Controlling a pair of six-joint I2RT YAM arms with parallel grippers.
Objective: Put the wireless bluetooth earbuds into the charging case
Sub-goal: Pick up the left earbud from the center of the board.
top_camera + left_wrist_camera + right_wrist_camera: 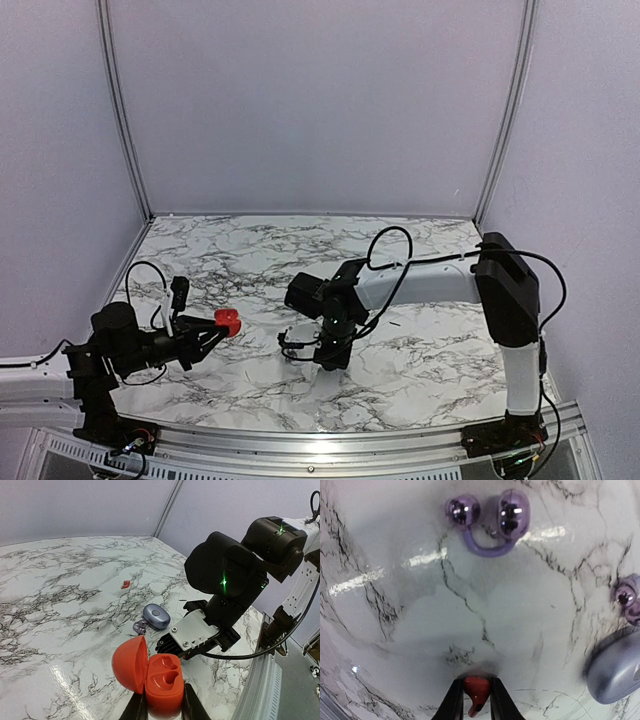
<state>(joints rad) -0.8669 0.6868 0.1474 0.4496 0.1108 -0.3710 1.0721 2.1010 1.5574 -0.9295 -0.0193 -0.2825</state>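
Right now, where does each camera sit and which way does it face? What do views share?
Top external: above and behind the bases, looking down at the marble table; both arms show.
Left wrist: low, facing across to the right arm; left pincer clamps the open red case.
Right wrist: facing down at the table; right pincer grips a red earbud.
Shared: both wrist views show the grey case.

Bright, soft light from above.
White shine on the table (385,572); blurry grey case (617,672) in the right wrist view.
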